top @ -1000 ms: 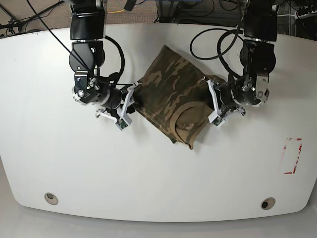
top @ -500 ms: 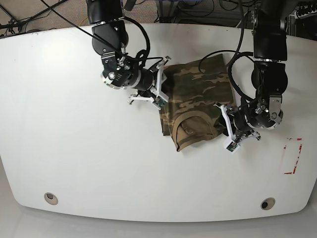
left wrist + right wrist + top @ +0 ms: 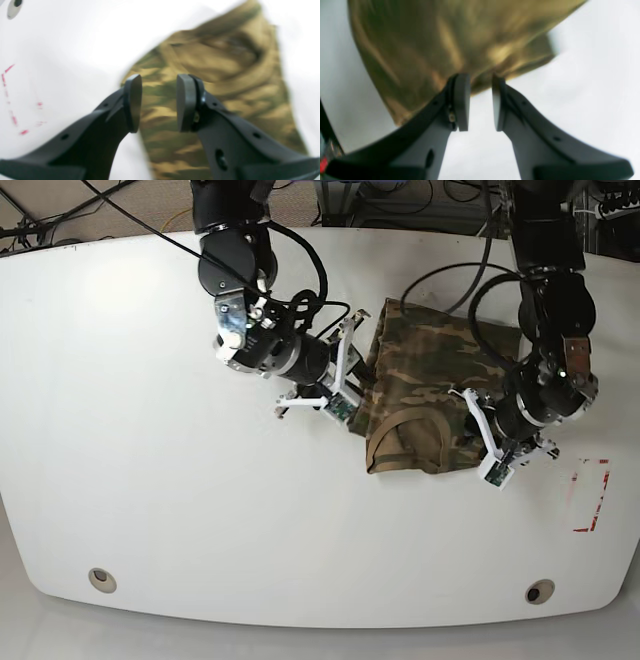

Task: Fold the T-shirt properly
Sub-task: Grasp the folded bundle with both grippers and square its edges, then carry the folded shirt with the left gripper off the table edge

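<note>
The T-shirt (image 3: 430, 370) lies folded into a compact camouflage block right of the table's middle, collar side toward the front. My left gripper (image 3: 468, 415) sits at its front right edge. In the left wrist view its pads (image 3: 132, 102) stand apart over blurred camouflage cloth (image 3: 225, 75), with nothing pinched. My right gripper (image 3: 352, 372) is at the shirt's left edge. In the right wrist view its jaws (image 3: 480, 100) show a narrow gap with bare table in it, and the shirt's edge (image 3: 420, 37) lies just past the fingertips.
The white table (image 3: 150, 480) has a red taped rectangle (image 3: 592, 495) near its right edge, also visible in the left wrist view (image 3: 10, 100). Two round holes (image 3: 100, 580) (image 3: 541, 591) sit near the front edge. Cables hang behind both arms.
The folded shirt has turned and slid to the right across the table. Both arms moved right with it, staying at its left and right edges.
</note>
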Controlling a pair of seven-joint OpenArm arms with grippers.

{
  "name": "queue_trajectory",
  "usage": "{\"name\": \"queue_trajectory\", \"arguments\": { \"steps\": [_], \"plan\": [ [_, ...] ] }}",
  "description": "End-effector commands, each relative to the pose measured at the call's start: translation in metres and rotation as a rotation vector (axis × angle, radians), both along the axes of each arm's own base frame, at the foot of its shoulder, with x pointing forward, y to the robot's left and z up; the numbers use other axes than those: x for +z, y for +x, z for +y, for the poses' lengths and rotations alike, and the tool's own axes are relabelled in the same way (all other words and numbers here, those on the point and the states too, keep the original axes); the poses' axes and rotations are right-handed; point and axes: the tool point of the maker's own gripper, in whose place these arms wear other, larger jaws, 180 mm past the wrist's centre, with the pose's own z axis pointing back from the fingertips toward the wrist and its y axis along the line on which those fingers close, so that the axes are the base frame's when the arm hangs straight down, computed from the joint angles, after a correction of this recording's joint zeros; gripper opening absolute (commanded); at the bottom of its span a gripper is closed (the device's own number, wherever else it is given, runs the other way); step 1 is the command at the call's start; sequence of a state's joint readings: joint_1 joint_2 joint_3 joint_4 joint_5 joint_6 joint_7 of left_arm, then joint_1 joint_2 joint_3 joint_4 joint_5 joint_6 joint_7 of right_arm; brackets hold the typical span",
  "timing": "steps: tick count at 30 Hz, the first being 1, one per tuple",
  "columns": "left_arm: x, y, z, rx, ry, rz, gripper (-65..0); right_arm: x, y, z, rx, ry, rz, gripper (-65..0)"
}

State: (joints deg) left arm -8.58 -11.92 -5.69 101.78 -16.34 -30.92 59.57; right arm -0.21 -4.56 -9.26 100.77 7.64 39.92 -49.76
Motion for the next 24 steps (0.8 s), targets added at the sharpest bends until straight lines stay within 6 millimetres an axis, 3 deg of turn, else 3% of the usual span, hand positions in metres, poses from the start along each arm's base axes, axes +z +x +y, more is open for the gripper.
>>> {"name": "queue_trajectory", "arguments": {
  "steps": [1,6,9,11,14,17,20,24],
  "plan": [
    [0.015,0.003,-0.02,0.051,-0.11,-0.051,-39.0,0.017,0.013,-0.024,-0.045,0.04,-0.044,-51.2],
    [0.0,-0.008,-0.03,0.196,-0.264,-0.055,-22.1,0.019,0.025,-0.068,-0.116,0.083,-0.016,-51.0],
    [-0.02,-0.017,-0.044,0.225,-0.307,-0.038,-19.4,0.017,0.024,-0.083,-0.129,0.093,-0.001,-51.0],
    [-0.033,-0.024,-0.04,0.254,-0.277,-0.031,-19.3,0.011,0.017,-0.092,-0.143,0.101,0.023,-51.0],
    [-0.074,-0.036,-0.044,0.278,-0.237,0.045,-19.2,0.013,0.018,-0.109,-0.192,0.138,0.033,-51.0],
    [-0.106,-0.044,-0.037,0.296,-0.208,0.097,-19.3,0.017,0.016,-0.114,-0.206,0.157,0.026,-51.0],
    [-0.13,-0.051,-0.003,0.322,-0.133,0.146,-19.6,0.025,0.007,-0.121,-0.209,0.141,-0.004,-51.0],
    [-0.124,-0.051,0.063,0.444,-0.076,0.124,-19.6,0.036,-0.001,-0.123,-0.204,0.128,-0.039,-51.0]
  ]
}}
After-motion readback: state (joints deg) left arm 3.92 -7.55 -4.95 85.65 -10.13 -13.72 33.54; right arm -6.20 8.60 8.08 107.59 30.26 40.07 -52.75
